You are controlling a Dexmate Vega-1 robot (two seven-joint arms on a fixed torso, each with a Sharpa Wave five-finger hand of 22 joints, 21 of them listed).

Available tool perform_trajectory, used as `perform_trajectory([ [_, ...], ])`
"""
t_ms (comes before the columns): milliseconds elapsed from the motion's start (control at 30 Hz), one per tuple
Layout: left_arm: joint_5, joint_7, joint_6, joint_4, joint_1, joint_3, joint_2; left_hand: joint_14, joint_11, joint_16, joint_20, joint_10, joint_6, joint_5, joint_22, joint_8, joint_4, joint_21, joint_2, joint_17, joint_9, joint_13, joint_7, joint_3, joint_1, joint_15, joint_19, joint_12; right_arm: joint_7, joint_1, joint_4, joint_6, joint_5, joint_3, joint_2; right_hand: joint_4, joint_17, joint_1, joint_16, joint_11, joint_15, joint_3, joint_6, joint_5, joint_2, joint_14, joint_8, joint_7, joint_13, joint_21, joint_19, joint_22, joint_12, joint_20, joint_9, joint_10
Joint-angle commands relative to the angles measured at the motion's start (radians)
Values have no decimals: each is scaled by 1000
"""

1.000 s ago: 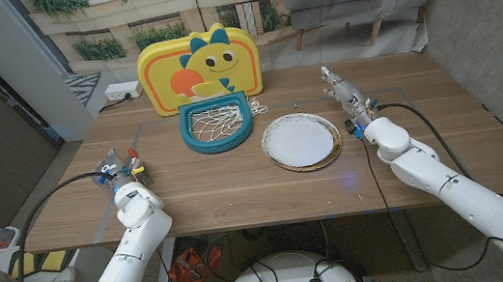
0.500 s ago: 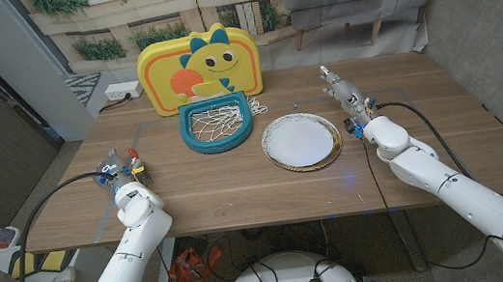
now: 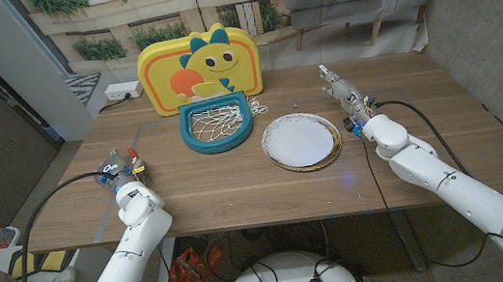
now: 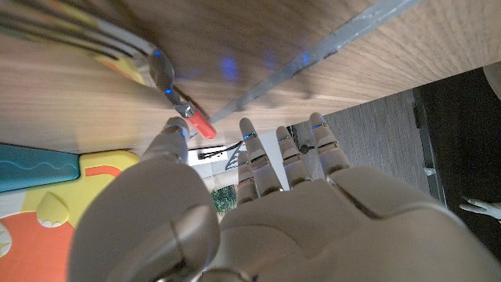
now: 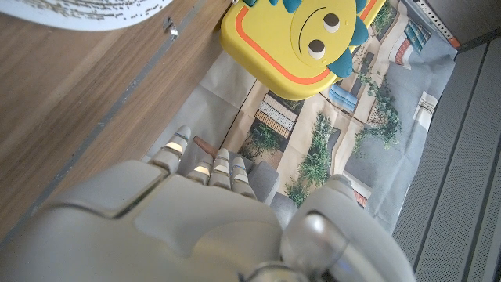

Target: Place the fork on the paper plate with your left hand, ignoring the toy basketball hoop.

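Directly ahead of the left hand [image 4: 258, 219], in its wrist view, we see the fork [image 4: 117, 55]: a shiny metal utensil with slim tines, a rounded neck and a short red segment at the end nearest the fingertips [image 4: 249, 129]. It lies on the wooden table [image 3: 219, 189], whose surface is smooth, brown and finely grained. The thumb tip sits just beside the red segment; we cannot tell whether it touches. The fingers extend straight and slightly apart, and the hand holds nothing, so we read it as unclenched and empty. In the head view the left hand [image 3: 121, 170] stands near the table's left edge, with small red and metallic parts showing at its fingertips.

Well apart from that hand, toward the right arm's side, lies the paper plate [image 3: 301, 141]: a round, flat white disc with a ridged rim and a yellowish border. Between the left hand and the plate, farther back, stands the toy basketball hoop [image 3: 216, 126], a teal plastic ring with white netting, fixed to a glossy yellow backboard [image 3: 203, 65] bearing a cartoon dinosaur face and an orange ball.

The right hand [image 3: 345, 97] stands just beside the plate on its far side, fingers stretched straight and close together. Its wrist view shows the right hand [image 5: 203, 211] smooth, grey-white and grasping nothing.
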Motion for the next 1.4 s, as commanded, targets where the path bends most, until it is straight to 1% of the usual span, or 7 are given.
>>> perform_trajectory([
  [33, -11, 3, -11, 22, -13, 5, -1, 3, 6, -4, 4, 5, 2, 3, 3, 0, 1, -1, 6, 1, 3, 4, 6, -1, 5, 7, 6, -1, -2, 3, -2, -7, -3, -1, -1, -6, 3, 2, 1, 1, -1, 3, 9, -2, 1, 3, -3, -1, 3, 2, 9, 5, -2, 2, 5, 4],
  [433, -19, 4, -18, 37, -21, 13, -1, 2, 5, -4, 5, 3, 5, 4, 3, 1, 4, -1, 15, 3, 3, 5, 6, 2, 4, 9, 5, -2, -10, -2, -12, -17, -5, -1, -3, -7, 2, 4, 1, 0, -1, 5, 8, -1, 5, 3, -3, -1, 3, 2, 9, 5, -2, 1, 5, 3],
  [567, -20, 7, -15, 40, -23, 14, -4, 1, 0, -5, 9, 6, 2, 6, 3, 0, 0, -1, 34, 2, 3, 6, 12, 14, 19, 11, 5, -1, -9, -2, -12, -17, -6, -2, -3, -7, 2, 4, 1, 0, -1, 5, 8, -1, 5, 3, -3, 0, 3, 2, 9, 5, -2, 1, 5, 3],
  [733, -20, 16, -10, 45, -26, 15, -10, 2, -13, -5, 8, 16, 2, 6, 3, 1, -27, 1, 77, 0, 3, 12, 11, 53, 89, 11, 9, 3, -7, 1, -9, -17, -5, -4, -1, -8, 2, 5, 1, 0, -1, 5, 8, -2, 6, 3, -3, -1, 3, 2, 9, 5, -2, 1, 5, 3],
  [833, -20, 21, -8, 51, -29, 17, -13, 1, -10, -5, 17, 12, -3, 8, 2, 0, -35, 1, 102, 0, 4, 17, 25, 79, 133, 19, 9, 2, -5, 3, -6, -16, -5, -5, 0, -8, 2, 5, 1, 0, -1, 5, 8, -2, 6, 3, -3, -2, 3, 2, 9, 5, -2, 1, 5, 4],
  [1200, -20, 48, -7, 62, -33, 18, -21, 23, -26, 5, 15, 59, 21, 18, 2, 10, -41, 5, 120, 3, 6, 41, 13, 146, 262, -4, 23, 26, -1, 5, 2, -14, 0, -5, 6, -8, 2, 4, 1, 0, -1, 6, 8, -2, 7, 2, -3, -1, 3, 2, 9, 5, -2, 1, 5, 3],
  [1400, -21, 59, -9, 63, -32, 17, -24, 47, -42, 17, 8, 111, 35, 16, 3, 14, -31, 7, 115, 6, 6, 59, 6, 151, 292, -27, 29, 49, 3, 5, 7, -13, 3, -5, 9, -8, 3, 4, 1, 1, -1, 6, 8, -2, 9, 2, -3, -1, 3, 2, 9, 5, -2, 1, 5, 3],
])
